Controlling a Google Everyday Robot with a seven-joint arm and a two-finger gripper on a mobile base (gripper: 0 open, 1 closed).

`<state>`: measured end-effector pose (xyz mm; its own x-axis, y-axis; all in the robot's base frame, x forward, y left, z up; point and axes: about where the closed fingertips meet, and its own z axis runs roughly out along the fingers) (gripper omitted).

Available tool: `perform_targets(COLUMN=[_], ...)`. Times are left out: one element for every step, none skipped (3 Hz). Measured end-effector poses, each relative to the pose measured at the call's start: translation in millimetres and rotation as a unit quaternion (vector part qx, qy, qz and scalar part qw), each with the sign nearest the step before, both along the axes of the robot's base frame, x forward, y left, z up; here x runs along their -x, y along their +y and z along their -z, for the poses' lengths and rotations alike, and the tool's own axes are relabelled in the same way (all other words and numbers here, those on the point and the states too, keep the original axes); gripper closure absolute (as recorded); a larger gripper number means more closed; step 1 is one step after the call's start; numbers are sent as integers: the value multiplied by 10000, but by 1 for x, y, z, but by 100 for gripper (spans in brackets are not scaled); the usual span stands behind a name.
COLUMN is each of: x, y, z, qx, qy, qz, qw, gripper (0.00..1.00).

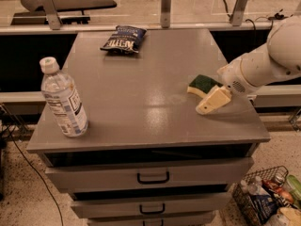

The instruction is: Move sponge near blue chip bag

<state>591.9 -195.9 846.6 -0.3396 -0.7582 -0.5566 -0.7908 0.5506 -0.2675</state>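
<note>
Transfer not yet done: sponge (203, 83) lies at 3 o'clock on the table (141, 102), well apart from chip bag (123, 38) at 11 o'clock. Gripper (210, 102) sits just beside the sponge, at its 5 o'clock; whether it is wide or narrow cannot be told.

White arm (277, 55) in from the right edge, sloping down-left — cream jaws at its tip; low, right of centre

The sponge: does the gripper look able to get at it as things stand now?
Probably yes. The gripper is right beside the sponge, low over the table. Nothing lies between them; the water bottle and the blue chip bag are far off.
</note>
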Motion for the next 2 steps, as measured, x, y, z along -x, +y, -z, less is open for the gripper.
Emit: perform_targets(x=[-14,-22], y=[-7,-12], z=[7,1], qx=[-209,-386], qy=[59,36], qz=[99,125], qw=[9997,9992], gripper=[41,64])
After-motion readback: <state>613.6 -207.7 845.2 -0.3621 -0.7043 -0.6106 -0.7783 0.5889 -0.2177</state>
